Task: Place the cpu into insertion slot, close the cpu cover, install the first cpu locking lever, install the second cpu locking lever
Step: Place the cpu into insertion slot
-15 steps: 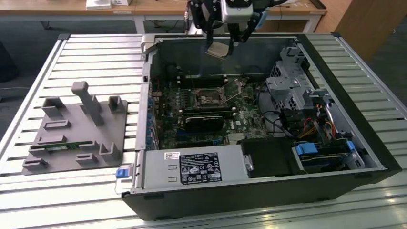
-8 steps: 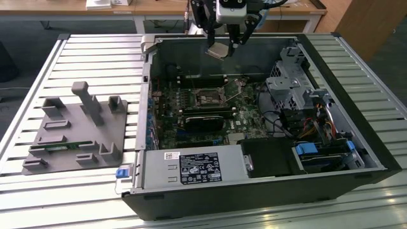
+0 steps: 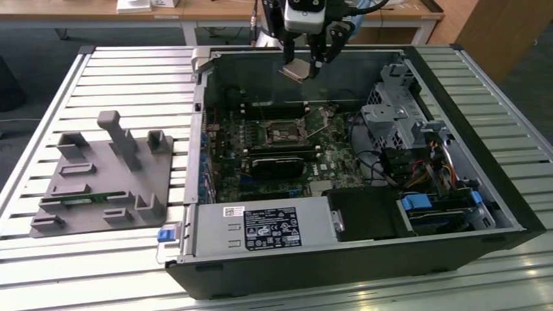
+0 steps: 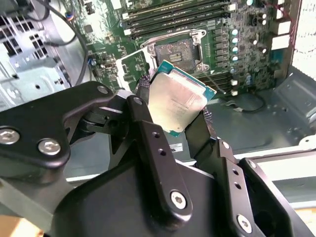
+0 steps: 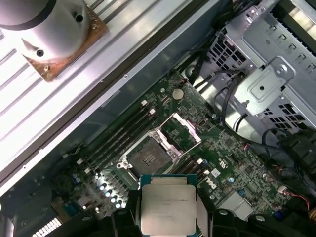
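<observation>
My gripper (image 3: pixel 302 67) hangs above the far wall of the open computer case, shut on the cpu (image 3: pixel 296 70). The cpu is a flat square chip with a silvery top, tilted between the two black fingers (image 4: pixel 143 106). In both wrist views the cpu (image 4: pixel 177 101) (image 5: pixel 168 207) is held by opposite edges. The insertion slot (image 3: pixel 281 134) (image 4: pixel 175 52) (image 5: pixel 148 158) lies bare on the green board, below and in front of the chip. The cpu cover (image 5: pixel 181 130) (image 4: pixel 129 64) is swung up and open beside the slot.
A black graphics card (image 3: pixel 276 162) sits just in front of the slot and long memory slots (image 5: pixel 118 136) behind it. A metal drive cage (image 3: pixel 393 116) and cables fill the exterior view's right of the case (image 3: pixel 484 194). A grey fixture (image 3: pixel 103 175) lies outside on the left.
</observation>
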Controlling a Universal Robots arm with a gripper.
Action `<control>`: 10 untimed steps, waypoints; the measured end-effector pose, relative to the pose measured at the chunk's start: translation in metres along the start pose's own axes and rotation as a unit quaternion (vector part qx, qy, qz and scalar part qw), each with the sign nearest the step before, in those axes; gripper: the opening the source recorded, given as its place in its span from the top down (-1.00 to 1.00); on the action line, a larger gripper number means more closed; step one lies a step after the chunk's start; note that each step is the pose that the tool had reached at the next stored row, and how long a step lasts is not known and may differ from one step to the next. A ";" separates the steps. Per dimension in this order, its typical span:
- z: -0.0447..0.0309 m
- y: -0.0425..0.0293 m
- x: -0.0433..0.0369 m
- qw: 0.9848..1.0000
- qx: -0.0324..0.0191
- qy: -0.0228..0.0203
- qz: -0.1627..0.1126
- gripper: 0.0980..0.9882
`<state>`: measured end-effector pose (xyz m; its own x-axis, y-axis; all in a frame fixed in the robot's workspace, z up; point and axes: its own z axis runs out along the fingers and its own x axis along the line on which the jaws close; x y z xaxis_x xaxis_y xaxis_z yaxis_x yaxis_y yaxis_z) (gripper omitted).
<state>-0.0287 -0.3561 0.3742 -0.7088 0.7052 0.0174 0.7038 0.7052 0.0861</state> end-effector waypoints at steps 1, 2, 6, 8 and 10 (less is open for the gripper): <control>0.0001 0.0000 0.0000 1.000 0.000 -0.001 0.007 0.01; 0.0001 0.0000 0.0000 1.000 0.000 -0.001 0.014 0.01; 0.0008 -0.0001 0.0000 0.999 -0.001 -0.004 0.043 0.01; 0.0012 -0.0002 0.0001 0.998 -0.001 -0.005 0.055 0.01; 0.0018 -0.0004 0.0002 0.998 -0.001 -0.006 0.065 0.01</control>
<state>-0.0290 -0.3561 0.3724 -0.6110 0.7914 0.0170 0.7895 0.6077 0.0858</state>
